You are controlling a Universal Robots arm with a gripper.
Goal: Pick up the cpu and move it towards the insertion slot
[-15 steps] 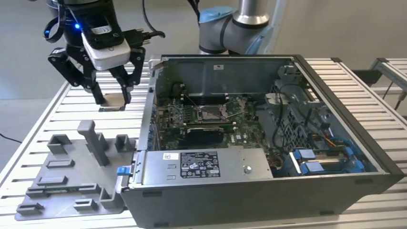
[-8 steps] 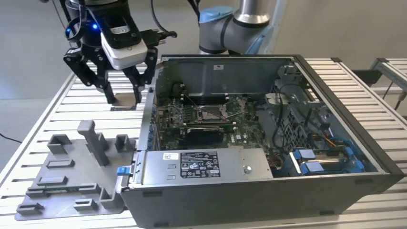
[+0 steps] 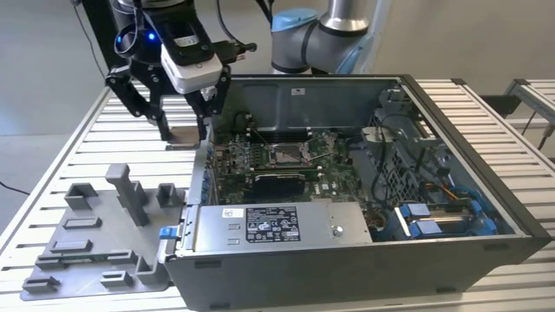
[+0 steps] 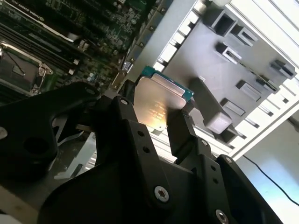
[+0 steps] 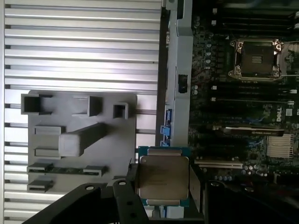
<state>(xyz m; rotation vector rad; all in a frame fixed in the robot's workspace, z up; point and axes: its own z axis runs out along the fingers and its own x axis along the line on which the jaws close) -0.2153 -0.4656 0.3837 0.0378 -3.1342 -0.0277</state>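
Silver-faced and thin, the cpu [image 5: 163,179] is clamped by its edges in the gripper [image 3: 184,131], hanging just outside the wall of the open computer case [image 3: 347,88]. The insertion slot [image 3: 289,154] sits lower and well off to one side, inside the case. My worry is the wall between them: brushing it could tilt the plate or knock it loose.

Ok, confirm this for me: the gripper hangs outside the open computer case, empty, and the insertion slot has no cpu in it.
Not empty: the gripper is shut on the cpu, as both wrist views show. The rest holds: in the exterior view it hangs outside the open computer case, and the insertion slot has no cpu in it.
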